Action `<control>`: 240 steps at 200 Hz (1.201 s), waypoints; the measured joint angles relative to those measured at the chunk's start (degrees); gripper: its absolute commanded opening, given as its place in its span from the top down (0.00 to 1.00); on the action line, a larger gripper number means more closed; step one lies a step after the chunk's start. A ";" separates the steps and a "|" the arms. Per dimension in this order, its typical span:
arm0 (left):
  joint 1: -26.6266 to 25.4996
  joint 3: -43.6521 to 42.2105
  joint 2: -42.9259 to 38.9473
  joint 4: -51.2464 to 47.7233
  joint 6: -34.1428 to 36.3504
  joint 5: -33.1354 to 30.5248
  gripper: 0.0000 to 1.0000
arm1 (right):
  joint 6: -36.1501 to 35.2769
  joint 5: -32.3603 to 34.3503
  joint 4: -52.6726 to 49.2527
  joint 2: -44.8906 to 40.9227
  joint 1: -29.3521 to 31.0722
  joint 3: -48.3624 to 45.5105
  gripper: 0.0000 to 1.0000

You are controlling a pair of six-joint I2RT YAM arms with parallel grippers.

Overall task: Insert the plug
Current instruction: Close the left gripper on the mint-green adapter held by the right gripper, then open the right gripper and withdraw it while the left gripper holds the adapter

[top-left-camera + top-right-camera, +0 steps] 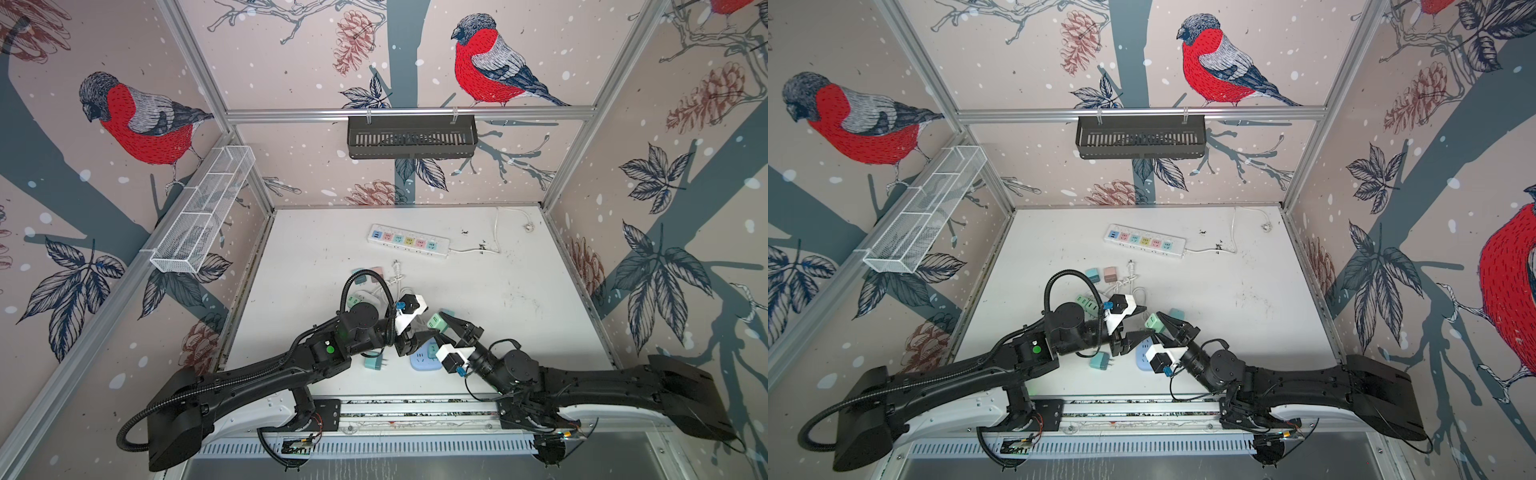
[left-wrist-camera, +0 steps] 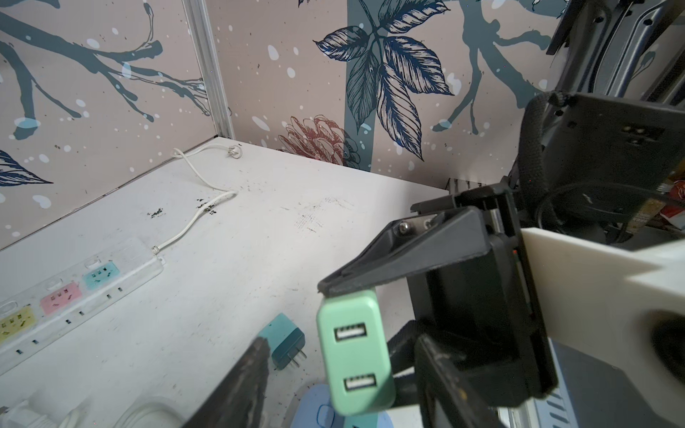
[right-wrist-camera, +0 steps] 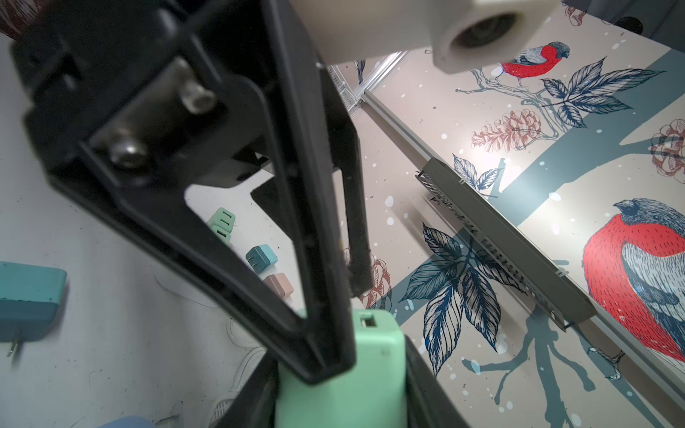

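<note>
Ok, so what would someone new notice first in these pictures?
The red bullfinches on the wallpaper, all around the cell, jump out first. Above the middle of the white table, the right gripper is shut on a mint green plug, the open left gripper beside it. A power strip with pastel sockets lies at the back.

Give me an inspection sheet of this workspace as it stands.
Surface: table white, scuffed, dark specks.
Job's things: mint plug held off the table; power strip at the back, nothing plugged in.
Clutter: teal plug, blue socket block, pink cube, lying loose.
Grippers: right gripper shut on mint plug; left gripper open, fingers either side of it.
Cables: strip's cord runs to the back corner, unplugged; white cord bundled mid-table.
Surroundings: black basket on rear rail; wire basket on side wall.
</note>
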 measured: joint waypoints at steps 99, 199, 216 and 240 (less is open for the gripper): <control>-0.07 4.70 5.40 -3.45 -3.82 1.53 1.00 | -4.09 3.52 2.25 1.20 1.05 0.35 0.69; 0.00 0.79 -3.82 -9.27 1.38 -17.51 1.00 | 0.22 -1.11 0.68 -7.91 -0.83 -4.48 0.01; 0.00 -0.55 -5.16 -10.97 5.75 -23.61 1.00 | 3.63 -2.38 -1.01 -12.81 -3.26 -6.16 0.01; 0.00 -0.52 -6.12 -15.17 11.47 -29.27 1.00 | 10.99 -5.40 -2.99 -22.69 -10.34 -6.23 0.00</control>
